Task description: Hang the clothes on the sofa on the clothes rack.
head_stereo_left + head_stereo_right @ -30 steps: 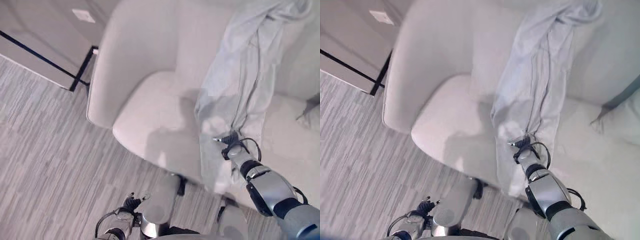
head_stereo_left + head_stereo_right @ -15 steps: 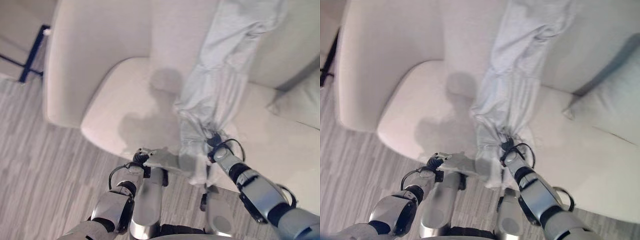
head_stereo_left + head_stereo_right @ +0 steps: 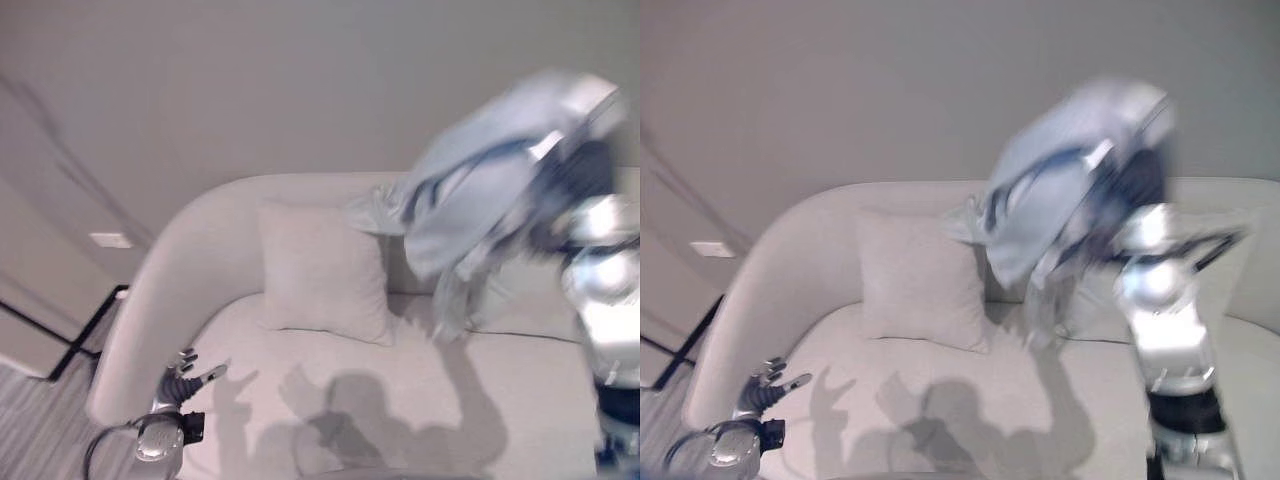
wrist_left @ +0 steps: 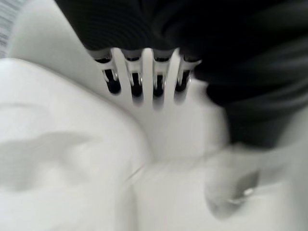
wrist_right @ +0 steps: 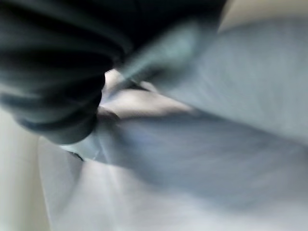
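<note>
So the big change: the light grey garment (image 3: pixel 480 215) is up off the sofa (image 3: pixel 330 400) now. Half a second back it was draped down the sofa's backrest and over the front edge of the seat, with the right hand (image 3: pixel 1130 190) bunched into it low down near that edge. Now the right arm is raised high and the cloth hangs from it in the air, above the seat and in front of the backrest, trailing down toward the seat beside the square cushion (image 3: pixel 325 270). The head camera has swung up too, so the whole sofa, the cushion and the wall behind it are in view, with only a bit of floor at the lower left.

The right hand itself is blurred and mostly wrapped in fabric. The cloth clearly hangs from it, so it has a hold, but I can't make out how the fingers sit. The right wrist view shows grey folds right up against the dark cover.

The left hand (image 3: pixel 185 368) sits low by the sofa's curved left end, fingers spread and relaxed, holding nothing. Its wrist view looks along straight fingers (image 4: pixel 136 82) onto the pale upholstery.

My read: pickup is basically done, so carrying it to the rack and hanging it is what's left. A black frame (image 3: pixel 70 340) stands beyond the sofa's left end; can't say whether it's the rack.
</note>
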`<state>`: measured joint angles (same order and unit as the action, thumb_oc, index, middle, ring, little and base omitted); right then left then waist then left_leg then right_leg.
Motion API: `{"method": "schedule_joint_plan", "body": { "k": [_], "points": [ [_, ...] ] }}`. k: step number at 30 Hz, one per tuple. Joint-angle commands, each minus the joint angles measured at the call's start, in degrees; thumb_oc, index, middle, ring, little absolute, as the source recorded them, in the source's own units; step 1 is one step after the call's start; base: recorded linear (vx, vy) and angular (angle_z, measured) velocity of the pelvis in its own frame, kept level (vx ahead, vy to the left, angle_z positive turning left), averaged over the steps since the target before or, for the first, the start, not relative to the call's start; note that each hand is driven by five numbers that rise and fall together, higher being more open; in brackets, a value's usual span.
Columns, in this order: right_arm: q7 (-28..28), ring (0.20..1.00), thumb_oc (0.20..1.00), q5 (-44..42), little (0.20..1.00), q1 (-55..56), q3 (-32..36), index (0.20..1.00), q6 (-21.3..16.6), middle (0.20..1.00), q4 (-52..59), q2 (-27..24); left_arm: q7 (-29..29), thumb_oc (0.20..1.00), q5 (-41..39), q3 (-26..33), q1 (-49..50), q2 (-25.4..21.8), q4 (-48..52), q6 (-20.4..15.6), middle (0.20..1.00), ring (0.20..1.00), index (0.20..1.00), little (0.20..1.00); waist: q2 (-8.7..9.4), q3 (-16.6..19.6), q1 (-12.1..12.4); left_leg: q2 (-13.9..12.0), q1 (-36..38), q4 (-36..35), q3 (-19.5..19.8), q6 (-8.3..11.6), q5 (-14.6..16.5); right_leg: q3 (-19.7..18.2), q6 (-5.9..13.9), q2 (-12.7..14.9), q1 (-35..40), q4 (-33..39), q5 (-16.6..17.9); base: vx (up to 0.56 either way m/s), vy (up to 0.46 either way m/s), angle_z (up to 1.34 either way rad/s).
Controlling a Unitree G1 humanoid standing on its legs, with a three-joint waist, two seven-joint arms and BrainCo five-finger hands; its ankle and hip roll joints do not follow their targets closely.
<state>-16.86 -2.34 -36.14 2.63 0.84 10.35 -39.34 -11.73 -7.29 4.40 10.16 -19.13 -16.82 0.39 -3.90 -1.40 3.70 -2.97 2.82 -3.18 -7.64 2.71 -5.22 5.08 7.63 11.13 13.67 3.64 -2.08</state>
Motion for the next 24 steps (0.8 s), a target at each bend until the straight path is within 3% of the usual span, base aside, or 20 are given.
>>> {"method": "schedule_joint_plan", "body": {
  "k": [1,2,6,8,10,17,18,21,22,24],
  "points": [
    [-5.5,0.2,0.2,-2.6,0.2,-16.0,-9.7,0.2,-1.6,0.2,-16.7,-3.8,-5.7,1.0,9.8,-1.7,-14.8,-2.4,-14.0,-7.7,1.0,1.0,1.0,1.0,2.13,-5.0,-1.3,-1.9,-4.0,-1.4,2.7,2.12,-0.5,-2.8,-5.05,-2.4,-0.1,1.1,4.4,-0.07,-0.064,0.24],
    [-7.3,0.2,0.2,-5.7,0.2,-26.4,-15.6,0.2,-1.5,0.2,-22.1,-7.5,-7.1,1.0,12.3,-3.7,-18.2,-4.6,-15.0,-7.4,1.0,1.0,1.0,1.0,2.8,-4.6,-1.8,-1.9,-4.1,-1.8,2.6,2.13,-0.8,-3.0,-5.07,-2.7,-0.2,1.2,4.8,-0.09,-0.022,0.16],
    [-8.5,0.2,0.2,-8.6,0.2,-37.9,-23.7,0.2,-0.9,0.2,-25.7,-8.1,-9.2,1.0,16.3,-6.3,-20.5,-4.8,-14.2,-6.8,1.0,1.0,1.0,1.0,2.84,-4.8,-3.3,-1.8,-3.6,-1.8,2.4,2.06,-0.5,-3.4,-5.0,-3.2,0.4,1.0,5.1,-0.06,-0.027,-0.22],
    [-8.5,0.2,0.2,-9.5,0.2,-39.0,-25.3,0.2,-0.6,0.2,-22.9,-7.2,-7.6,1.0,17.9,-9.8,-21.0,-2.7,-11.4,-6.6,1.0,1.0,1.0,1.0,2.78,-4.6,-3.8,-1.7,-3.1,-1.8,2.3,1.85,-0.4,-3.7,-4.94,-3.3,0.7,0.3,5.0,-0.05,-0.022,-0.22],
    [-8.1,0.2,0.2,-10.1,0.2,-40.3,-26.7,0.2,-1.0,0.2,-20.7,-5.5,-5.8,1.0,17.5,-14.9,-25.3,0.3,-15.3,-7.1,1.0,1.0,1.0,1.0,2.87,-4.0,-4.5,-1.6,-2.9,-1.8,2.2,1.76,-0.5,-3.8,-4.93,-3.3,0.9,-0.3,4.9,-0.03,-0.003,0.01],
    [-5.7,0.2,0.2,-12.2,0.2,-36.7,-29.7,0.2,-2.6,0.2,-14.0,1.3,-0.1,1.0,14.4,-30.5,-43.4,8.9,-11.5,-8.2,1.0,1.0,1.0,1.0,2.63,-4.7,-6.5,-1.7,-1.9,-1.8,2.4,1.86,-0.6,-4.1,-4.91,-3.0,0.8,-1.3,4.9,-0.01,0.004,-0.01],
    [-4.6,0.2,0.2,-13.0,0.2,-36.1,-31.7,0.2,-2.9,0.2,-13.0,3.4,0.5,1.0,13.4,-34.9,-49.2,10.5,-10.9,-8.6,1.0,1.0,1.0,1.0,2.62,-5.4,-7.1,-1.7,-1.7,-1.8,2.2,1.93,-0.7,-4.2,-4.98,-3.0,0.8,-1.3,5.0,-0.01,-0.012,-0.05],
    [-3.8,0.2,0.2,-13.8,0.2,-35.9,-33.3,0.2,-3.2,0.2,-10.8,5.8,0.6,1.0,12.3,-38.3,-54.7,11.9,-12.3,-8.7,1.0,1.0,1.0,1.0,2.31,-6.3,-7.9,-1.7,-1.3,-1.8,2.1,2.0,-0.8,-4.3,-5.14,-2.9,0.9,-1.4,5.2,-0.01,-0.007,-0.04],
    [-3.4,0.2,0.2,-13.4,0.2,-35.4,-33.6,0.2,-3.3,0.2,-9.1,7.1,1.0,0.2,11.0,-39.6,-56.4,13.2,-11.9,-8.1,0.2,0.2,0.2,0.2,1.88,-7.0,-8.6,-1.7,-1.2,-1.8,2.0,1.99,-0.7,-4.4,-5.23,-2.7,0.8,-1.5,5.3,-0.01,0.007,-0.04],
    [-3.3,0.2,0.2,-12.6,0.2,-35.3,-33.5,0.2,-3.3,0.2,-8.2,6.9,1.3,0.2,9.5,-38.8,-55.7,14.4,-12.4,-7.7,0.2,0.2,0.2,0.2,1.43,-7.2,-8.9,-1.7,-1.1,-1.8,1.9,1.98,-0.7,-4.5,-5.26,-2.7,0.7,-1.5,5.3,0.0,0.0,0.0]
  ]
}}
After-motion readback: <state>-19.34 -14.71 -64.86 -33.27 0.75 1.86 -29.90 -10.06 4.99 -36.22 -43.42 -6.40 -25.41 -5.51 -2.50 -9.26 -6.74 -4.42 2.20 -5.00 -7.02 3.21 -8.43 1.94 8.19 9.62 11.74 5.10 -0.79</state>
